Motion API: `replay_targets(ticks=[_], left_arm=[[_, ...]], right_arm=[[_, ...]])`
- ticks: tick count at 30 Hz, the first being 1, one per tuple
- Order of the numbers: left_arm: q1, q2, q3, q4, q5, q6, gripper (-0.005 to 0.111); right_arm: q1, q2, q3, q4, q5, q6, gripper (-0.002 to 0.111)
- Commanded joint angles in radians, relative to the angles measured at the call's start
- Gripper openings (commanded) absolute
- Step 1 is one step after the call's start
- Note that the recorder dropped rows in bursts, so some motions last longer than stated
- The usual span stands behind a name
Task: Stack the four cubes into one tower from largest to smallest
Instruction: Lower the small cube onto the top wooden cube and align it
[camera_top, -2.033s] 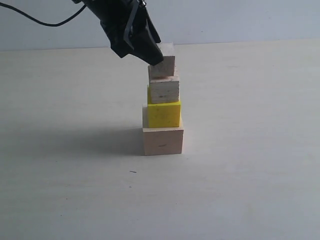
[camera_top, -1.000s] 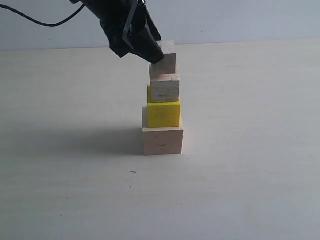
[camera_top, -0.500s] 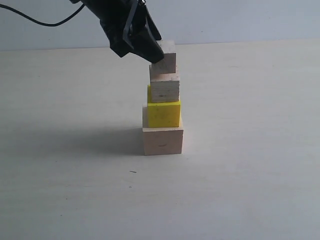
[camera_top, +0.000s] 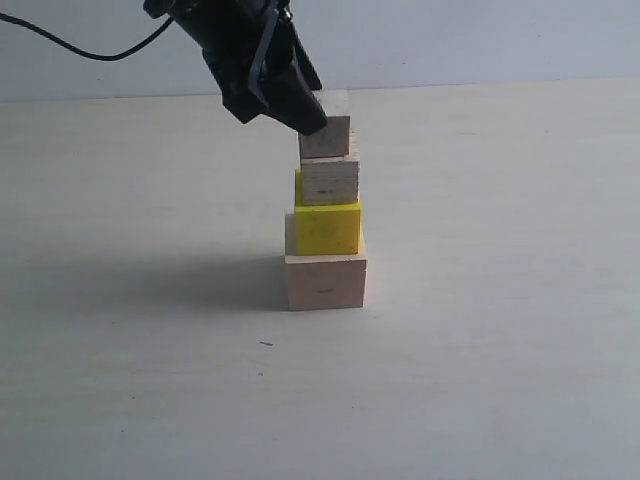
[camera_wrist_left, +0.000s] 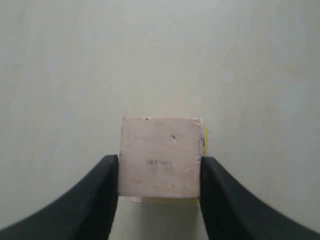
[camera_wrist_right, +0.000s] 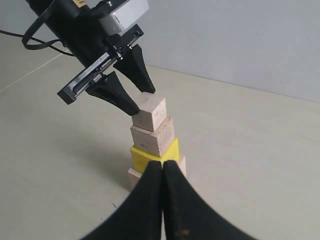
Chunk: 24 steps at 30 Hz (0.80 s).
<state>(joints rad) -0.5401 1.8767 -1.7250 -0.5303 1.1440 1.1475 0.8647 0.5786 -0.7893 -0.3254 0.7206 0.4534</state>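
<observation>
Pale surface (camera_top: 500, 350) beneath tower (camera_wrist_right: 152, 145). Small cube (camera_top: 335, 128) on top, resting on medium cube (camera_top: 330, 182), then yellow cube (camera_top: 328, 228), then large cube (camera_top: 326, 282). Pinched on two sides by left gripper (camera_wrist_right: 142, 101) jaws. Right gripper (camera_wrist_right: 162, 170) nearby, jaws pressed together, empty. Final placement, seemingly; next, spread jaws gently and lift straight up without nudging.

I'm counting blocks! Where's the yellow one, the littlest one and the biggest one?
yellow cube (camera_top: 328, 228), exterior view, middle of its front face.
smallest cube (camera_wrist_left: 160, 157), left wrist view, middle of its top face.
largest cube (camera_top: 326, 283), exterior view, middle of its front face.
</observation>
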Motion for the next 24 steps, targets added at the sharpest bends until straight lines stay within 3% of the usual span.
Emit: replay_targets(ticks=[1,24], left_arm=[[0.003,-0.004,0.003,-0.018,-0.007,0.000,0.000],[0.003,-0.004,0.003,-0.003,0.033,0.000,0.000]], right_arm=[[-0.004,-0.005,0.005,0.002,-0.002,-0.004,0.000],[-0.004,-0.005,0.005,0.004,-0.002,-0.004,0.000]])
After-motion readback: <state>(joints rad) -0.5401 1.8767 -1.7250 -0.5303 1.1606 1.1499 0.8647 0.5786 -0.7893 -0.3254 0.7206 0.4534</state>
